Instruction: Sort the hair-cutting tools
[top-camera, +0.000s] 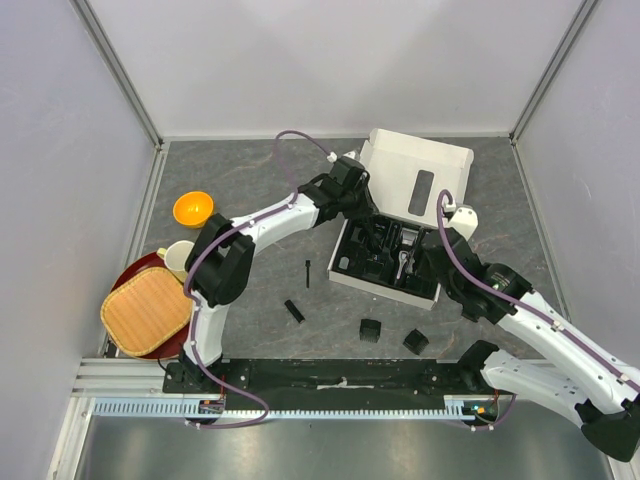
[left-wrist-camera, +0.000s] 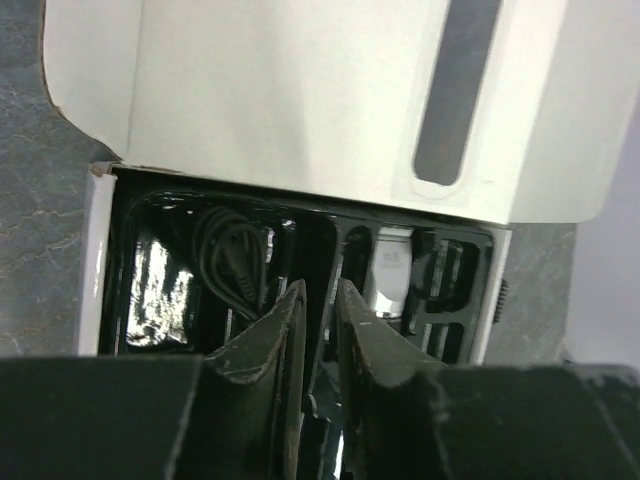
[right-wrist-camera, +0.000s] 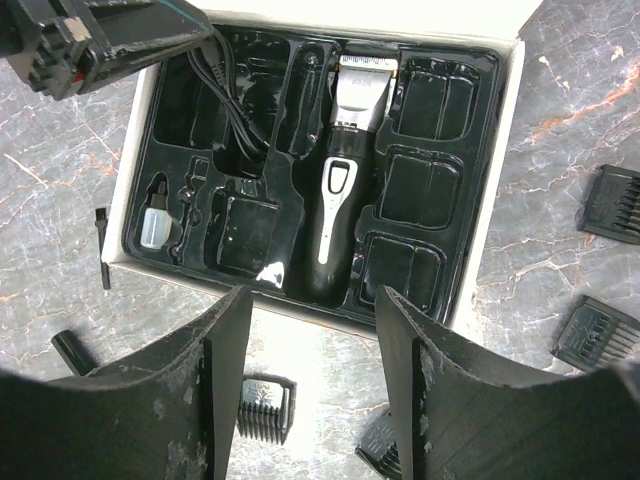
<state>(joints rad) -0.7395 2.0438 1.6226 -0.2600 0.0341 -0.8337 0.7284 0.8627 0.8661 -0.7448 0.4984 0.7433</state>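
A: Contents of the tray?
B: Clipper (right-wrist-camera: 340, 190), black and silver, lying in the long middle slot of the black tray (right-wrist-camera: 420, 185), blade end toward the raised lid of the white box (top-camera: 400, 165); cable (right-wrist-camera: 232, 100), looped in the far-left pocket; small clear bottle (right-wrist-camera: 153, 226), in the near-left pocket.
A: Items outside the box?
B: On the grey table (right-wrist-camera: 560, 100): guard comb (right-wrist-camera: 612, 203) and guard comb (right-wrist-camera: 597, 333), both to the right of the box; guard comb (right-wrist-camera: 265, 408) and guard comb (right-wrist-camera: 375, 452), both in front of its near wall, the last partly hidden; thin brush (right-wrist-camera: 102, 245), just beside the left wall.
A: Grippers?
B: Left gripper (left-wrist-camera: 320, 290): over the tray, just beside the cable pocket; fingers nearly together, only a slit between them, nothing seen in it; right gripper (right-wrist-camera: 310, 295): above the near edge of the box; fingers wide apart, nothing between them.
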